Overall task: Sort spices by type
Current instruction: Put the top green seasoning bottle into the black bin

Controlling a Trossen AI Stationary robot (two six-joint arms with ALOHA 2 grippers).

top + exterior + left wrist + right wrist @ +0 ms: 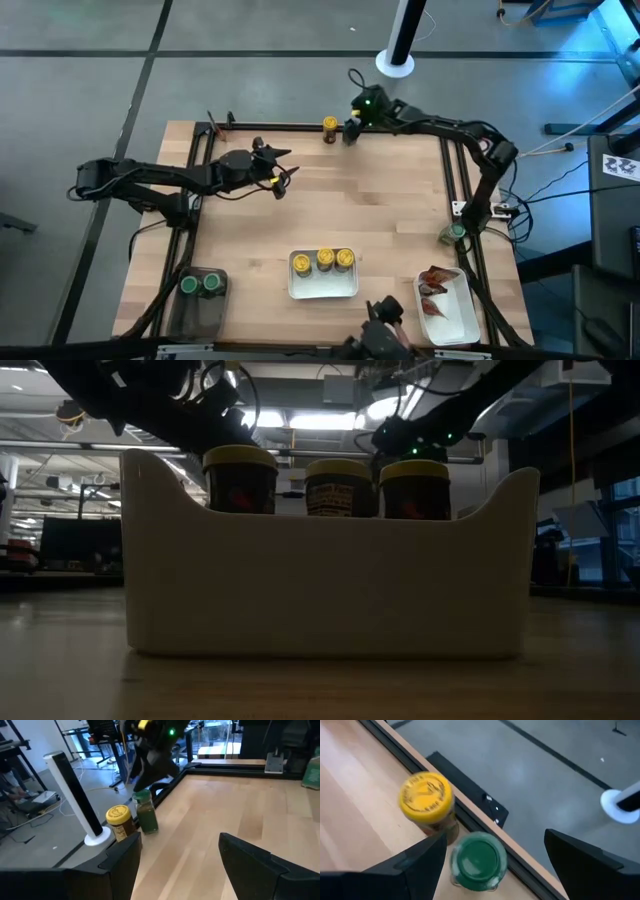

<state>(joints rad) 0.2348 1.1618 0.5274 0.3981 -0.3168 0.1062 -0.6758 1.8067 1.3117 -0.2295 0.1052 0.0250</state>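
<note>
Green-capped jar, right end effector apparently above

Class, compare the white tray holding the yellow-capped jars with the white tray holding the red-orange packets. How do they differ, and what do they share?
The tray of yellow-capped jars sits at the table's near-edge middle; the tray of red-orange packets sits at the near right corner. The jar tray lies square to the table edge; the packet tray is turned at an angle. The first holds three upright jars in a row; the second holds loose flat packets. Both are white, rectangular, open-topped trays.
</note>
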